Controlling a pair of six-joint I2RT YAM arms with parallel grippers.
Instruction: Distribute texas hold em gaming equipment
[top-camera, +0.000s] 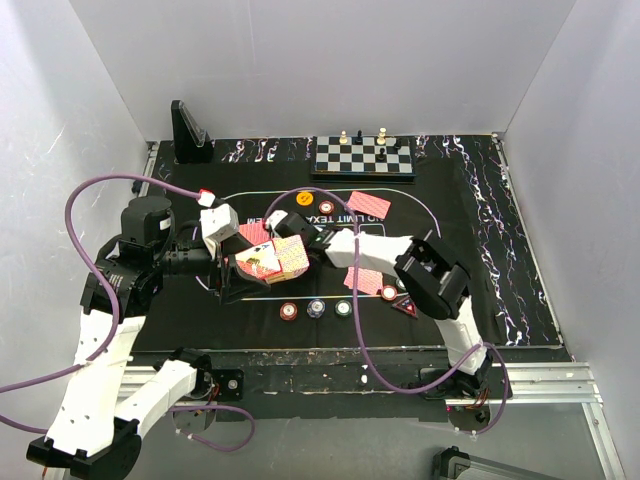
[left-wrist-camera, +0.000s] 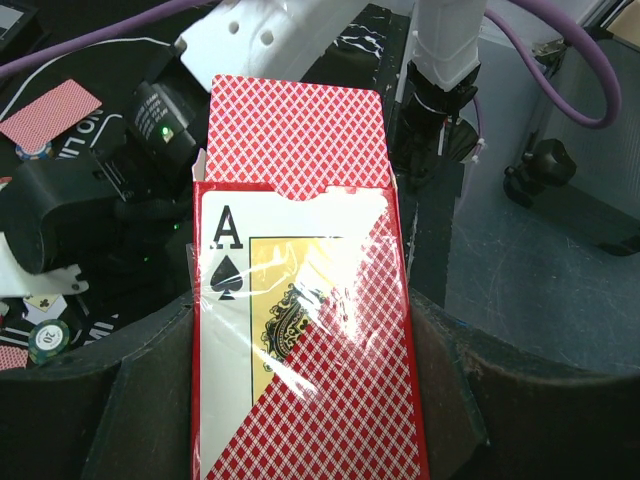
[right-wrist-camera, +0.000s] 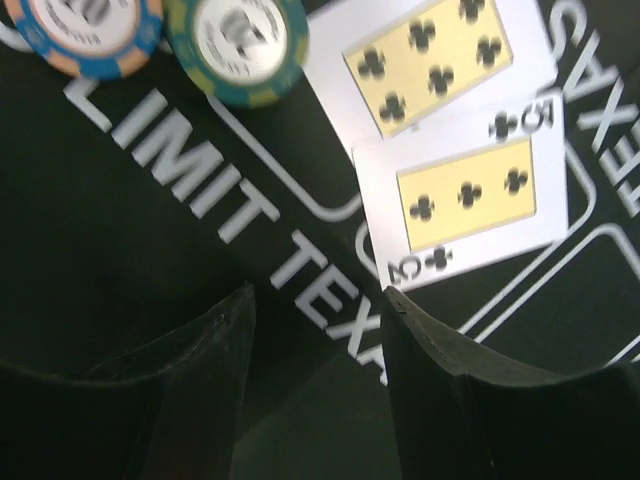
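The left gripper (left-wrist-camera: 305, 320) is clamped on a card box (left-wrist-camera: 300, 400), one finger against each long side. The box's ace-of-spades face, under wrinkled clear wrap, is turned toward the wrist camera. A stack of red-patterned cards (left-wrist-camera: 295, 130) sticks out of the box's open end, beyond the fingertips. To this gripper's left, a face-down card (left-wrist-camera: 50, 110) and a dark-edged chip (left-wrist-camera: 47, 340) lie on the black mat (left-wrist-camera: 95, 325).

The right gripper (right-wrist-camera: 318, 300) hangs over the mat's white lettering with its fingers apart and nothing between them. Ahead of it to the right lie two face-up club cards (right-wrist-camera: 465, 195), one edge against the other. Ahead to the left, a blue-and-orange chip (right-wrist-camera: 85, 30) and a green chip (right-wrist-camera: 240, 45) sit just beside each other.

From above, a row of three chips (top-camera: 316, 308) lies on the arm-base side of both grippers. The dark red triangular marker (top-camera: 405, 304) lies further to the right of them.
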